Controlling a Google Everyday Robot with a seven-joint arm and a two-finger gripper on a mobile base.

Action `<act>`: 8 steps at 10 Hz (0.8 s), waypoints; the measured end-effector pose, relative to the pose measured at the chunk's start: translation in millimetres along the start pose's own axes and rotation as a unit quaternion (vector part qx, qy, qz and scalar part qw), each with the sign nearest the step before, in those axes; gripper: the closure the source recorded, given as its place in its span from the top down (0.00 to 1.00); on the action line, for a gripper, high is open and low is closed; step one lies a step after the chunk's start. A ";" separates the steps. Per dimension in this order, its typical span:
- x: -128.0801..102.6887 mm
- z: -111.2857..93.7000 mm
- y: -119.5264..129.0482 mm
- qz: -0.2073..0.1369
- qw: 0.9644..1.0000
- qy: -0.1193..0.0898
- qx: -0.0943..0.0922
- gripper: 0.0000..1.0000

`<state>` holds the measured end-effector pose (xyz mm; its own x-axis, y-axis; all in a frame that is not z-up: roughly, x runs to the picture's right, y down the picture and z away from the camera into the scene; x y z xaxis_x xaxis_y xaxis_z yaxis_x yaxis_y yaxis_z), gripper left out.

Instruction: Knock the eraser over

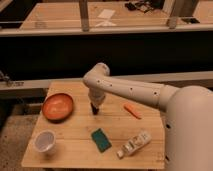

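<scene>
Nearest the camera, the white bottle point(134, 145) lies on its side at the front right of the table point(75, 155), with the green sponge point(101, 139) just left of it and the white cup point(44, 142) at the front left; none of these lies in the working path, but a wide sweep toward the front could drag the sponge; further back, the tool point(94, 108) points down at mid-table, and whether it is open or closed cannot be told; the eraser point(94, 111) appears as a small dark block directly beneath it, too merged with the tool to tell whether they touch; a downward press would likely pin the eraser rather than topple it; whenever it is free on the table, a push placed low may slide it upright; a leftward overshoot risks striking the orange bowl point(57, 106); a rightward one, the orange marker point(132, 110).
</scene>
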<state>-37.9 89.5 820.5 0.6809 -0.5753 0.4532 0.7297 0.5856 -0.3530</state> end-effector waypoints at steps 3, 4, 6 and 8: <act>-0.5 0.5 -0.8 -0.005 1.000 0.000 0.000 0.05; -0.6 0.5 -1.1 -0.008 1.000 0.000 0.000 0.05; -0.6 0.4 -1.8 -0.012 1.000 0.000 0.000 0.05; -0.5 0.4 -2.7 -0.015 1.000 0.001 0.001 0.05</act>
<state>-40.2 88.5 821.6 0.6595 -0.5928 0.4621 0.7491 0.5697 -0.3382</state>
